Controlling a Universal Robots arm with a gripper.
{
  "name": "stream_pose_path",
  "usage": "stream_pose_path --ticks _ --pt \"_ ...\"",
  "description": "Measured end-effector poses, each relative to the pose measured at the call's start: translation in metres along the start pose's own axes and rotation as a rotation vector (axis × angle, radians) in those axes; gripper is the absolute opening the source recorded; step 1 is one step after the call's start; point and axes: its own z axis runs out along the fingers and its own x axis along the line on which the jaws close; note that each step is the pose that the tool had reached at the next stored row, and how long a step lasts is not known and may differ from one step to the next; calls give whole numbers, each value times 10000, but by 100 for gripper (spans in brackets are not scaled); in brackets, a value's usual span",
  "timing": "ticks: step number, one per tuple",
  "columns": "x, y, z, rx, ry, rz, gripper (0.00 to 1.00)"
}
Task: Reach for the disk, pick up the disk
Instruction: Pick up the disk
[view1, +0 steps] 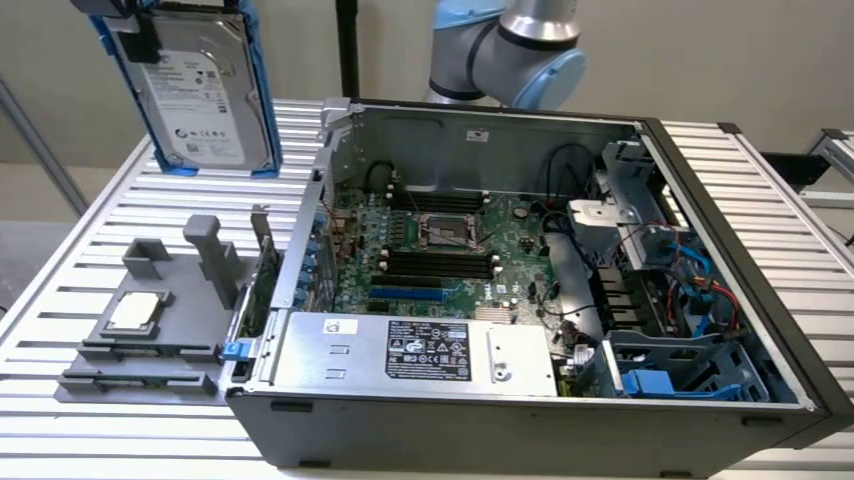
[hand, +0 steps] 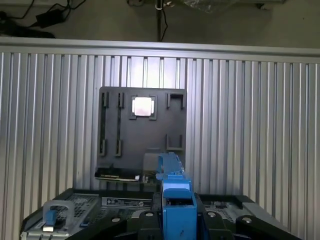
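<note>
The disk (view1: 200, 95) is hanging upright at the exterior view's upper left, with its white label facing the camera and its blue caddy (view1: 262, 90) framing both long edges. The gripper (hand: 177, 226) is holding it from above. In the wrist view the dark fingers (hand: 145, 222) are pressing in on either side of the caddy's blue edge, so they are clamped on the disk. The disk's lower end seems to be hanging clear of the worktop (view1: 80, 230), though the angle is making that hard to confirm.

Below and toward the exterior view's right, the open computer case (view1: 747, 300) is lying on its side on the ribbed worktop. It is showing the motherboard (view1: 441, 250) and, along its near edge, the silver power-supply box (view1: 414, 350). Just beside the case, on the exterior view's left, the grey tray (view1: 134, 350) is sitting flat on the worktop and carrying the small square chip (view1: 136, 312). The robot arm (view1: 514, 50) is showing its blue-capped joint behind the case's far wall.
</note>
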Motion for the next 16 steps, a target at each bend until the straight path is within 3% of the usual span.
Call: stream_pose_path --ticks 5,6,9,16 --pt "79 -191 -73 -40 0 1 33" --pt "110 -279 -110 -48 0 0 33" --pt "153 -413 -159 -55 -1 0 33" --pt "240 -730 -204 -60 -23 -1 33"
